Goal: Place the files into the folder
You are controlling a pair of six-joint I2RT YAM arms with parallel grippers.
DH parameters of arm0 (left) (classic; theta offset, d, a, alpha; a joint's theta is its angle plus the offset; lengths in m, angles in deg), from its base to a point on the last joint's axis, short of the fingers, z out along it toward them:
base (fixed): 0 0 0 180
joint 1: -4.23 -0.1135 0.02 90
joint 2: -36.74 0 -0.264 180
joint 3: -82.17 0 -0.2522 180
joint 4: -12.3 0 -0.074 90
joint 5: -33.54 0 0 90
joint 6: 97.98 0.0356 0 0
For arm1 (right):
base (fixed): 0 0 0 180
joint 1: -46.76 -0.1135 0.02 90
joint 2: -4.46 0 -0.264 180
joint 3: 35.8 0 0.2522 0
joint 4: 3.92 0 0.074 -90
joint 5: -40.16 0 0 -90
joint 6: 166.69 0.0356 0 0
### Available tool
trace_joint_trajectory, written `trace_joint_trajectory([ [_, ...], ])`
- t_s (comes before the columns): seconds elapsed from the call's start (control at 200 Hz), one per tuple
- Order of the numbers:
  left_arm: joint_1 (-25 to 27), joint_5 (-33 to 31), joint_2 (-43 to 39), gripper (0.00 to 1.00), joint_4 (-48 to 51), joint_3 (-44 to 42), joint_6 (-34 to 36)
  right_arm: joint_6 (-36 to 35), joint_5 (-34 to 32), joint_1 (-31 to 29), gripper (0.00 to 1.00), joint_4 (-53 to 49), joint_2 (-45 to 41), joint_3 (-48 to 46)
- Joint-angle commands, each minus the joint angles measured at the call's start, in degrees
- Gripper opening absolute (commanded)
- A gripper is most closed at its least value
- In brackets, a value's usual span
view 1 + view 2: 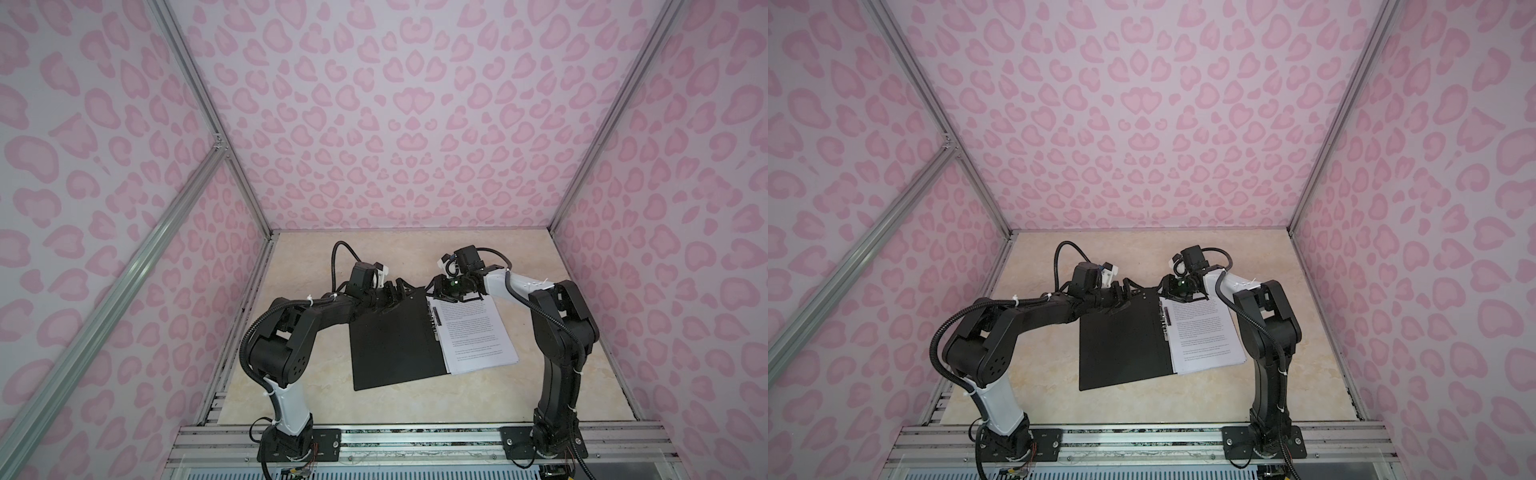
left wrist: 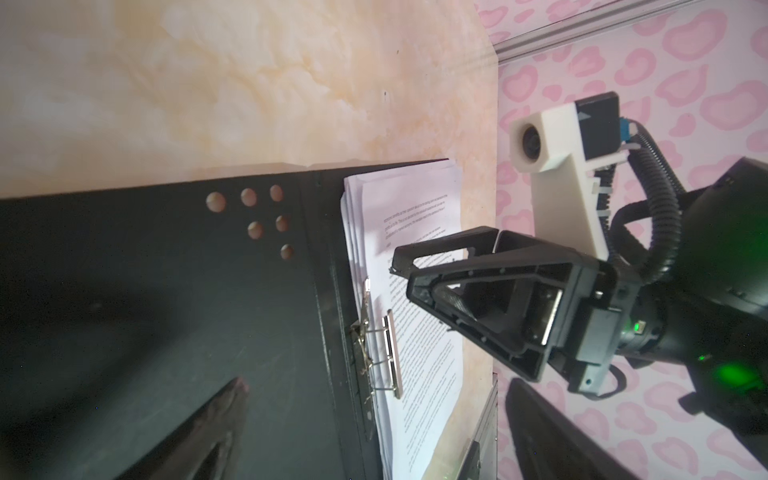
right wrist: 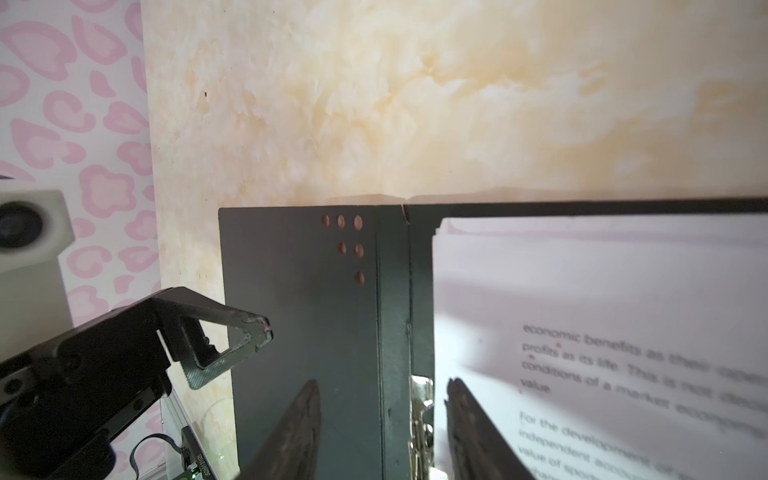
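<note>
The folder (image 1: 395, 353) (image 1: 1121, 349) lies open on the table with its black inside up, also in the wrist views (image 2: 166, 291) (image 3: 291, 291). The files (image 1: 473, 332) (image 1: 1204, 332) (image 2: 415, 353) (image 3: 582, 291), a stack of white printed sheets, lie on its right half under the metal spine clip (image 1: 435, 322) (image 2: 392, 353) (image 3: 422, 399). My left gripper (image 1: 399, 293) (image 1: 1127, 293) (image 2: 376, 382) is open over the far edge of the left cover and holds nothing. My right gripper (image 1: 436, 293) (image 1: 1165, 291) (image 3: 382, 382) hovers at the spine's far end, open, its fingers on either side of the clip's end.
The beige marble tabletop (image 1: 316, 374) surrounds the folder. Pink-patterned walls with aluminium posts (image 1: 249, 291) enclose three sides. A metal rail (image 1: 415, 440) at the front carries both arm bases. The two grippers are close together above the folder's far edge.
</note>
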Motion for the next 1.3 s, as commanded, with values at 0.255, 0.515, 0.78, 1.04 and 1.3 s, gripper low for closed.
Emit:
trace_joint_trajectory([
  [0.255, -0.82, -0.08, -1.56, 0.98, -0.32, -2.20, 1.36, -0.38, 1.13, -0.46, 0.54, -0.09, 3.10, 0.18],
  [0.515, -1.18, -0.32, -1.45, 0.98, 0.21, -2.60, 1.95, 0.48, 4.55, -0.48, 0.54, 2.33, 4.51, -0.21],
  [0.78, -1.22, -0.36, -0.83, 0.98, 0.05, -2.90, 1.89, 1.02, 7.26, -0.42, 0.53, 3.83, 4.51, -0.80],
  [1.04, -1.35, -0.50, -0.33, 0.98, 0.47, -2.82, 2.18, 2.60, 9.94, -0.30, 0.50, 7.34, 2.46, -3.03],
  [1.3, -1.70, -0.40, -0.28, 0.98, 1.15, -2.63, 2.53, 3.90, 12.95, -0.88, 0.48, 11.49, -4.96, -10.23],
])
